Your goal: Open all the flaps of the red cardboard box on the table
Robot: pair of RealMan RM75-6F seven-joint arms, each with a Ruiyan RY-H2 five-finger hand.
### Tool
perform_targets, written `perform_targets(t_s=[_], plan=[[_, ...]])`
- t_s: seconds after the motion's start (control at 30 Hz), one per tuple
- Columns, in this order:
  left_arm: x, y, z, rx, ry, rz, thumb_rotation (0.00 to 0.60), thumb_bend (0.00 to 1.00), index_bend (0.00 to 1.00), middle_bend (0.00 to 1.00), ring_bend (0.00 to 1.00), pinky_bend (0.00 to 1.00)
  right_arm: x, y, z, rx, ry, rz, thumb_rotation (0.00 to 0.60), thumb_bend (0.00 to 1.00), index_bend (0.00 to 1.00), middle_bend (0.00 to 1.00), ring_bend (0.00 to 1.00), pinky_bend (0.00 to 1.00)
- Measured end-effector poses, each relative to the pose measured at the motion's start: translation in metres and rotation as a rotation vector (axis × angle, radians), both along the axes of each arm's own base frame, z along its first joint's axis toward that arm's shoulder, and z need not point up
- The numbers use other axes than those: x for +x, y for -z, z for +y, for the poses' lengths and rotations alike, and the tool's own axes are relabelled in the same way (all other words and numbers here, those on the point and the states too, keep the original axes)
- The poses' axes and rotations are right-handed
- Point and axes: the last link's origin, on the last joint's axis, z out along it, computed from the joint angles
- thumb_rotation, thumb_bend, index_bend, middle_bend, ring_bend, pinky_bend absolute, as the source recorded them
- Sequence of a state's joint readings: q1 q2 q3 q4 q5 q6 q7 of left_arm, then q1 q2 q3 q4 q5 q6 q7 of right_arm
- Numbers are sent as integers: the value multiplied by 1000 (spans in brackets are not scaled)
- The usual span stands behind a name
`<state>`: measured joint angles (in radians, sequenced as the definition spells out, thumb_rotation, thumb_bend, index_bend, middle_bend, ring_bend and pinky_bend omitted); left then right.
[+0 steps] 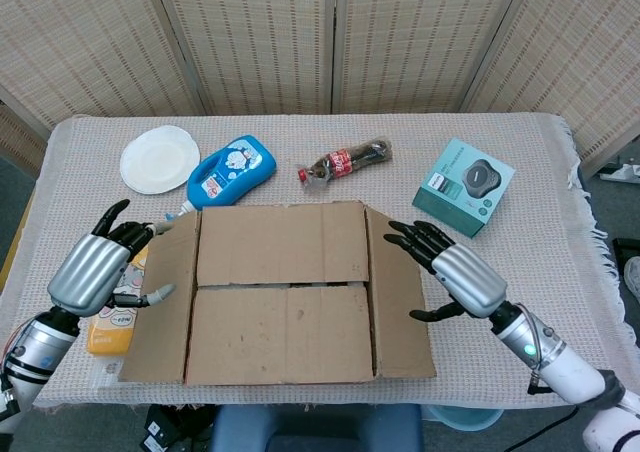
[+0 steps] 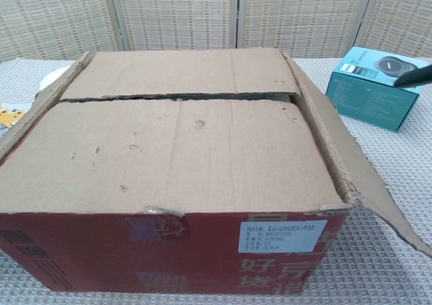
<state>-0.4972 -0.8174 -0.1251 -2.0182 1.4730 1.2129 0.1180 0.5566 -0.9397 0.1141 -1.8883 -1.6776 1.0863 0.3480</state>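
Far over on the left the robot's left hand (image 1: 100,269) hangs just beside the box's left side flap (image 1: 160,297), fingers spread and nothing in them, the dark fingertips close to the flap's far corner; whether they touch the cardboard I can't make out. Under and behind that hand lies a yellow packet (image 1: 108,320), partly hidden. Farther back on the left sits a white plate (image 1: 158,158), and next to it a blue bottle with a cartoon face (image 1: 232,170), lying on its side. The red cardboard box (image 2: 169,251) stands in the middle of the table at the near edge, red on its front wall with a white label (image 2: 282,236) at the lower right. Its two large top flaps (image 1: 283,292) lie flat and closed, meeting along a ragged seam across the middle, while the left side flap slopes outward and the right side flap (image 1: 398,302) is folded out and down. Beyond the box a crushed cola bottle (image 1: 345,160) lies on the cloth. The right hand (image 1: 450,272) hovers over the right side flap, fingers splayed and holding nothing; only its dark fingertips show at the chest view's upper right. Far right stands a teal product box (image 1: 464,186), well apart from the carton.
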Motion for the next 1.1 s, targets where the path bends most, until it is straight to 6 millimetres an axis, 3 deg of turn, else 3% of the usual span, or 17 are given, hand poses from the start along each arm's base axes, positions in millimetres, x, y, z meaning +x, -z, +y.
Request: perform_targets(t_s=[0.53,0.93,1.1], plan=[[-7,11,3,5,-19,3,128,237,212,304,307,0,49,67,-42,-10,-71,76,600,68,0,0,46,0],[-13,10,2,6,-35,5,131,237,215,299,304,0,69,100,-61,-35,-108,107,600,68,0,0,46,0],[-14,9,2,9,-36,5,132,237,215,299,302,0,74,102,-64,-70,-128,87,600,70,0,0,60,0]])
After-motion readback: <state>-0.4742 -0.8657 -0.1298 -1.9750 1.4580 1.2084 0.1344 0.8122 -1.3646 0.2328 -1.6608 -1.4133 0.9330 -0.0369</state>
